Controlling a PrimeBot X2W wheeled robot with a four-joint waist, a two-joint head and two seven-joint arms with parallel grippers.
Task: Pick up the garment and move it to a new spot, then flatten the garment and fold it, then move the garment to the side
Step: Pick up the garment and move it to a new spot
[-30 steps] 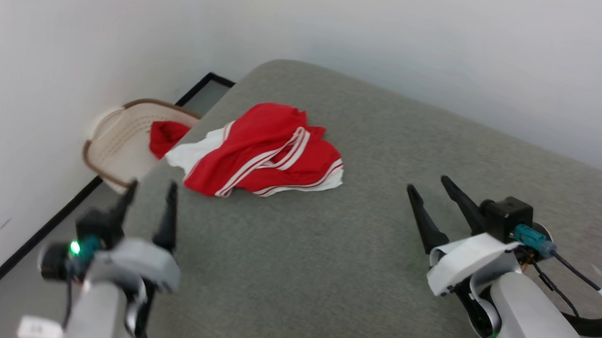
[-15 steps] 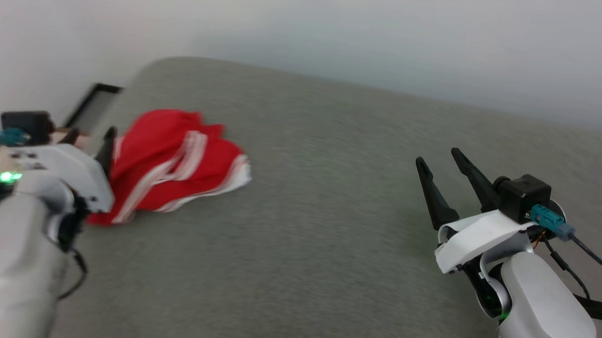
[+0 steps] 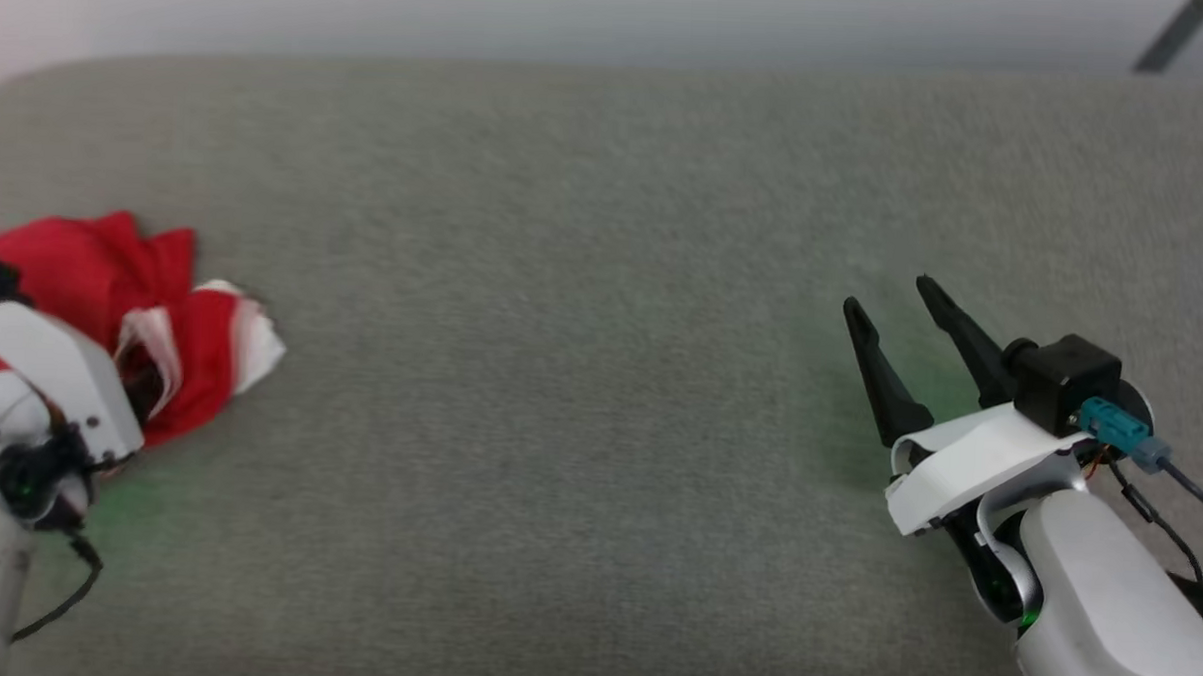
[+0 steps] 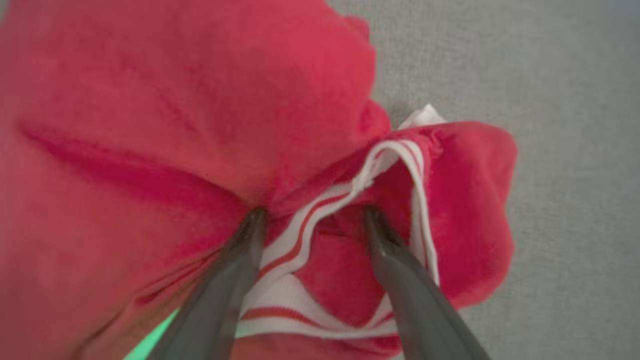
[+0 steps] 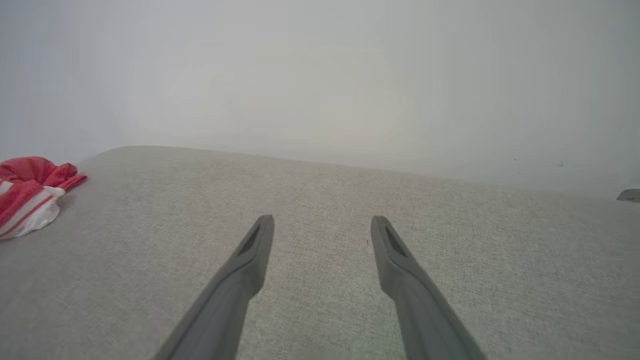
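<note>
Both sets of jaws wide open | left gripper (image 4: 314, 212) has dropped onto the garment (image 3: 84, 260), nine o'clock on the table (image 3: 560, 377), fingers astride its striped trim (image 4: 295, 232), seemingly nothing pinched yet | right gripper (image 3: 885, 293) idle, four o'clock | pickup imminent

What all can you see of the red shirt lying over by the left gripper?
The garment is a soft red knit shirt with white panels and red-white striped ribbed trim. It lies crumpled in a heap, not flat, toward the robot's left on the grey fabric-covered surface. Any print is hidden in the folds. The left gripper has its open fingers pushed down into the cloth, straddling a fold of striped trim; the jaws are not closed on it.
</note>
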